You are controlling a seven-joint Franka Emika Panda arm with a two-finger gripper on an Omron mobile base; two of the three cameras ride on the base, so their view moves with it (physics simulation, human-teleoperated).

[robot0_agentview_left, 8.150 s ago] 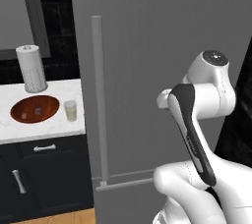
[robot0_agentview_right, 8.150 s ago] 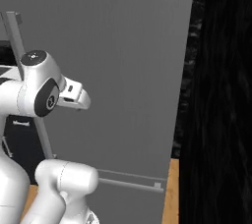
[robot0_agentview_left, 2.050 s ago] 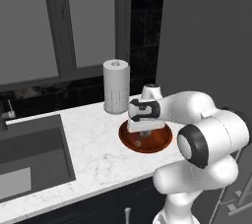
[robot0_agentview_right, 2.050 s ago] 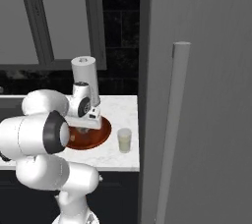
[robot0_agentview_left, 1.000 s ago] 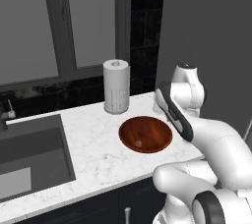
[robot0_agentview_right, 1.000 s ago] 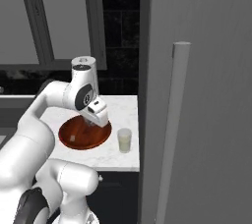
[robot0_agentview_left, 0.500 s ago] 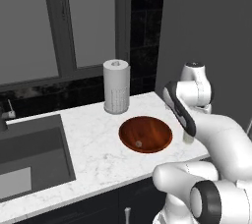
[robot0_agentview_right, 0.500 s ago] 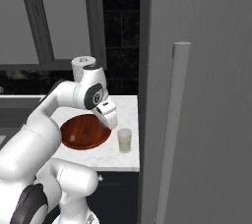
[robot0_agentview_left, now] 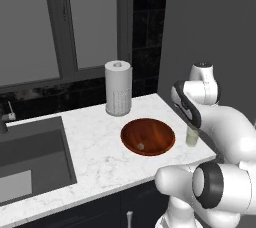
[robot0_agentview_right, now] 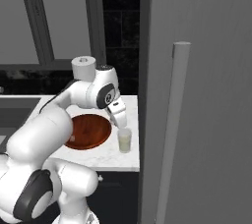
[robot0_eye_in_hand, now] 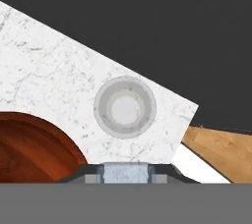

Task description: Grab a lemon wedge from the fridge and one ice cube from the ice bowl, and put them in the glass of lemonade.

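Gripper (robot0_agentview_right: 121,124) clenched on ice cube (robot0_eye_in_hand: 127,173), poised just short of glass (robot0_eye_in_hand: 125,106) near surface's right edge (robot0_agentview_right: 134,161); release now would drop cube beside it.

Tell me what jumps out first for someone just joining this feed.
The white arm dominates, its gripper hanging just beside the glass of lemonade near the counter's corner by the fridge; the hand view shows a pale ice cube pinched between its tips, with the glass just beyond. Next is the glossy reddish-brown bowl mid-counter with one small pale cube inside, and the paper towel roll behind it.
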